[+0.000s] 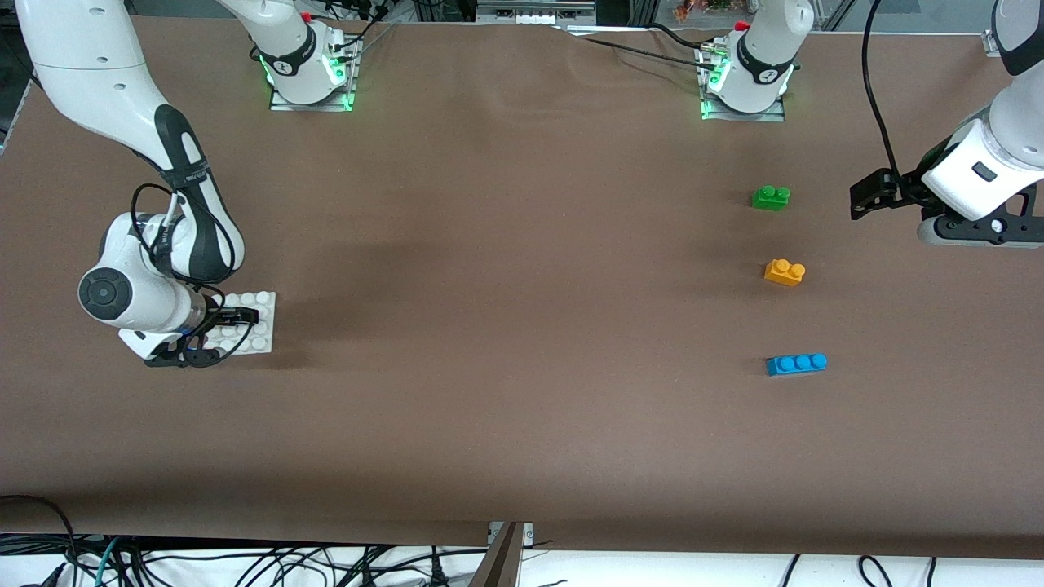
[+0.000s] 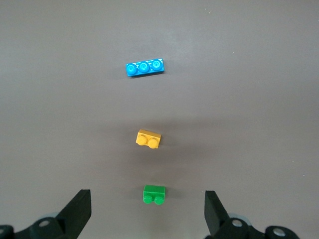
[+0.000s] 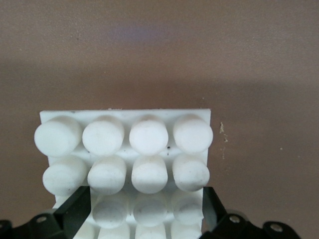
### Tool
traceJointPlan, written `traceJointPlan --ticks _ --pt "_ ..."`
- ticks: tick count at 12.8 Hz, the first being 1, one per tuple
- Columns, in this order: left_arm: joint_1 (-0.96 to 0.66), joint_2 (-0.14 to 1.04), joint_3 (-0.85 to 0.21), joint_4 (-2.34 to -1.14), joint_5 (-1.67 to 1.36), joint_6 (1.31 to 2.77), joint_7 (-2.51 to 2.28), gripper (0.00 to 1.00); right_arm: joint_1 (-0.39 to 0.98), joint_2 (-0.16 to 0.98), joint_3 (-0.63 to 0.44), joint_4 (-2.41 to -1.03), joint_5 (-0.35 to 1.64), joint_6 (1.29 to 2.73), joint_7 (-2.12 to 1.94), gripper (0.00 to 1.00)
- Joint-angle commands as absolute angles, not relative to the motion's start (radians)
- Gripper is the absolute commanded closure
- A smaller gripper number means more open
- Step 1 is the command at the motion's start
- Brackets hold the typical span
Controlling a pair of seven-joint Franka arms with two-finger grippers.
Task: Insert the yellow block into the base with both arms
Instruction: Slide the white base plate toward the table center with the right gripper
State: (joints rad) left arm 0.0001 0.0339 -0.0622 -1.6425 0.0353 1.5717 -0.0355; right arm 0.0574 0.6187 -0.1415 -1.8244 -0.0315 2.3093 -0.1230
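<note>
The yellow block (image 1: 785, 271) lies on the table toward the left arm's end, between a green block and a blue block; it also shows in the left wrist view (image 2: 148, 139). The white studded base (image 1: 254, 312) lies flat toward the right arm's end. My right gripper (image 1: 222, 334) is open and low at the base's edge, and in the right wrist view (image 3: 144, 214) its fingers stand on either side of the base (image 3: 124, 137). My left gripper (image 1: 979, 232) is open and empty, up in the air by the table's end; it also shows in the left wrist view (image 2: 148, 214).
A green two-stud brick (image 1: 771, 197) lies farther from the front camera than the yellow block. A blue three-stud brick (image 1: 797, 364) lies nearer. Both show in the left wrist view, the green brick (image 2: 154, 194) and the blue brick (image 2: 144, 67). The table is covered in brown cloth.
</note>
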Motion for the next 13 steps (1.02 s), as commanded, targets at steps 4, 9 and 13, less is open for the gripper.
traceJointPlan --ticks 4,9,13 --pt "0.003 0.046 -0.063 -1.612 0.044 1.554 -0.023 0.0 0.055 0.63 -0.132 -1.827 -0.006 2.307 -0.135 0.0" --pt "0.003 0.046 -0.063 -1.611 0.044 1.554 -0.021 0.0 0.058 0.632 -0.087 -1.825 0.037 2.306 -0.132 0.0" --pt "0.0 0.048 -0.069 -1.611 0.054 1.554 -0.021 0.0 0.063 0.635 -0.026 -1.822 0.073 2.309 -0.112 0.0"
